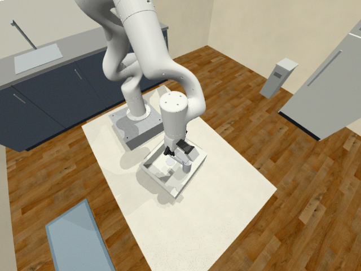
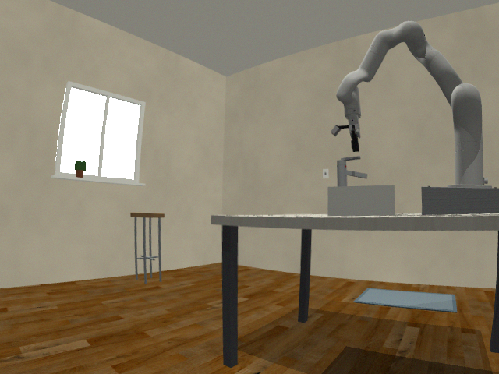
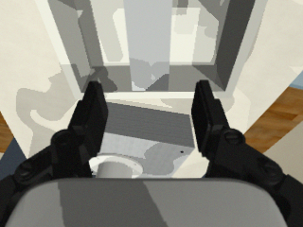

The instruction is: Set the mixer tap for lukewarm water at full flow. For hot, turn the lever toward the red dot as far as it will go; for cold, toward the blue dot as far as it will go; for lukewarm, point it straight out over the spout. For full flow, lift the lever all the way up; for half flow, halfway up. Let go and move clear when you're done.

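Note:
The grey mixer tap stands on the rim of a box-shaped sink on the table. Its lever lies almost level and points the same way as the spout. My gripper hangs a short way above the lever's tip, fingers pointing down, open and empty. In the wrist view the open fingers frame the sink's inside, and the lever shows as a pale strip beyond them, clear of both fingers. From above, most of the tap shows beside the gripper.
The arm's grey base block stands on the table right behind the sink. A blue mat lies on the floor beside the table. A stool stands by the far wall.

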You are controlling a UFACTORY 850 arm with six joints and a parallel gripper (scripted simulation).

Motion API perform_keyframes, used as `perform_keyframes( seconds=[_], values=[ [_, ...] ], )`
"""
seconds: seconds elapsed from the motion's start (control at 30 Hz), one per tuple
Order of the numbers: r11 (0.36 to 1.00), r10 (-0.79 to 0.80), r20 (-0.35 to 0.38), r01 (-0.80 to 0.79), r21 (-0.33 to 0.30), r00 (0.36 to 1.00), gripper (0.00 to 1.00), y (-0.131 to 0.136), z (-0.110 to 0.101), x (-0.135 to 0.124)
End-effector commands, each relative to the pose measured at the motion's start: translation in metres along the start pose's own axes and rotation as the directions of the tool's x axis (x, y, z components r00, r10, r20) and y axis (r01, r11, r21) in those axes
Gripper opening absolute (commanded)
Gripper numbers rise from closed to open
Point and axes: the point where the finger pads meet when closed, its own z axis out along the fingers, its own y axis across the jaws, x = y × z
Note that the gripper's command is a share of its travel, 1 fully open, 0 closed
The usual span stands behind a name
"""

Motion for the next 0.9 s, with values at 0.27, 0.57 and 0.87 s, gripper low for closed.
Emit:
perform_keyframes(
  seconds=[0.27, 0.57, 0.87],
  values=[
    [1.0, 0.0, -0.002, 0.0, -0.001, 1.0, 0.72, 0.0002, -0.0123, 0.0007],
    [1.0, 0.0, -0.002, 0.0, -0.001, 1.0, 0.0, 0.0002, -0.0127, 0.0007],
    [1.0, 0.0, -0.002, 0.0, -0.001, 1.0, 0.0, 0.0002, -0.0127, 0.0007]
  ],
)
